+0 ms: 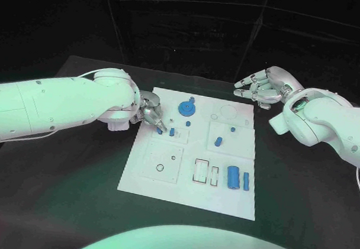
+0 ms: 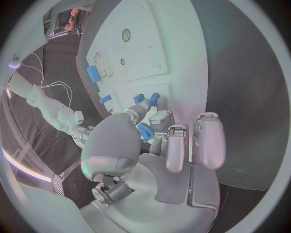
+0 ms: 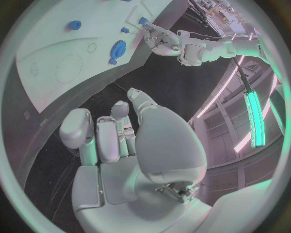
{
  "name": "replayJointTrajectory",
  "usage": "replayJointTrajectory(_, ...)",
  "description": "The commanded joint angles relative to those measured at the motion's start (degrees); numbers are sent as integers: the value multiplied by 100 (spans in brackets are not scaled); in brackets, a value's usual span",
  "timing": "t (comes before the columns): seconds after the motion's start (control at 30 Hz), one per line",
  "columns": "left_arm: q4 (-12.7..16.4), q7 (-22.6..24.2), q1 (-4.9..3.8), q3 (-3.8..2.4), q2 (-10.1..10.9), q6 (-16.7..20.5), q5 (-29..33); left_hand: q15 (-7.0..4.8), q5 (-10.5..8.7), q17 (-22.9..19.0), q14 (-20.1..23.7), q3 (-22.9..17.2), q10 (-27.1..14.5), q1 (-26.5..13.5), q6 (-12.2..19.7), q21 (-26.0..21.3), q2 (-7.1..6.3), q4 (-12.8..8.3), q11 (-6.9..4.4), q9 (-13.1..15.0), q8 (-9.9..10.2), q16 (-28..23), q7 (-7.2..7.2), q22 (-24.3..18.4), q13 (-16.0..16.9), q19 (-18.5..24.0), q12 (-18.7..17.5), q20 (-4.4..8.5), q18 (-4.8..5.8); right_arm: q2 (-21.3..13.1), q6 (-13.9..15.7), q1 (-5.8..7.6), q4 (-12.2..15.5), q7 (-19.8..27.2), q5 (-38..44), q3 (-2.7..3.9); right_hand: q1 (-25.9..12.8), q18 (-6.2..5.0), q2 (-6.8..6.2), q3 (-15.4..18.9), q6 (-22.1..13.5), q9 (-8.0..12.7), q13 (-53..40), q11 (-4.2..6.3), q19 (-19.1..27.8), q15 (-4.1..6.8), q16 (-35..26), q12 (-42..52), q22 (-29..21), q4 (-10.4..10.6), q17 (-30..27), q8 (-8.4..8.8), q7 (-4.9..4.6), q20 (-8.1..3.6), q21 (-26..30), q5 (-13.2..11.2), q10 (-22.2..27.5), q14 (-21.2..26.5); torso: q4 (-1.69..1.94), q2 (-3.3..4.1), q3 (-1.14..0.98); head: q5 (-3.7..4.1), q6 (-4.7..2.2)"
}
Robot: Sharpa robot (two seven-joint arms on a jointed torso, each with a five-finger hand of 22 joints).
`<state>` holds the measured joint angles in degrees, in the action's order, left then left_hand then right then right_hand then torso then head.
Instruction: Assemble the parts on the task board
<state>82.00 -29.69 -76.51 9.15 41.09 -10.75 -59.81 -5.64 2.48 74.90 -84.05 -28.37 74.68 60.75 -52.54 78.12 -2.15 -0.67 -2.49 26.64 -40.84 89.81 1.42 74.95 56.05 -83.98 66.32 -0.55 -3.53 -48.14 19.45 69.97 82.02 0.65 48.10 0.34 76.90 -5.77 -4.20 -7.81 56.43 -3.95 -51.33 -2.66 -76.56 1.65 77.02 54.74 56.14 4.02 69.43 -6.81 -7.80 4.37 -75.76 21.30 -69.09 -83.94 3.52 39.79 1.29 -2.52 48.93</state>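
Nearest, the task board point(image 1: 153, 184) carries a blue peg point(image 1: 161, 130) pinched by the left hand point(image 1: 149, 112); right hand point(image 1: 265, 88) curled empty.

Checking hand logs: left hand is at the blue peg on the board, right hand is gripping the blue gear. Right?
Not quite. The right hand holds nothing and hovers off the board's far corner, as the head view shows; the gear lies untouched. The left hand is at the peg.

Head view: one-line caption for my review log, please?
Left hand fingers at a small blue part on the white task board; right hand hovers beyond it.
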Motion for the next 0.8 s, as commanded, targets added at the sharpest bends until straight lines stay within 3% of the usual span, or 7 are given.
replayJointTrajectory(0.03, -9, -36, 10, 11, -12, -132, 51, -37, 26, 1510, -595, 10, 44, -79, -54, 37, 2, 51, -12, 6, -29, 19, -6, 33, 12, -106, 34, 28, 16, -1, -12, 11, 16, 45, -14, 4, -49, -39, 8, -34, -42, 7, -3, -1, 38, 13, -18, -9, -6, 11, -6, -28, -15, -10, 26, 29, 29, -192, 8, -4, 1, 5, 4)
replayJointTrajectory(0.8, -129, -45, 9, 12, -75, -20, 51, -55, 26, 1510, -595, 307, 84, -653, -102, 61, -100, 404, -28, 56, -154, 19, -23, 82, 60, -125, 83, 53, 26, -1, 44, 11, 17, 61, -14, 4, -110, -51, -6, -45, -53, 8, 41, -6, 65, 10, -47, -44, -80, 38, -41, -28, -18, -9, 64, 29, 59, -186, 0, -4, 1, 26, -6)
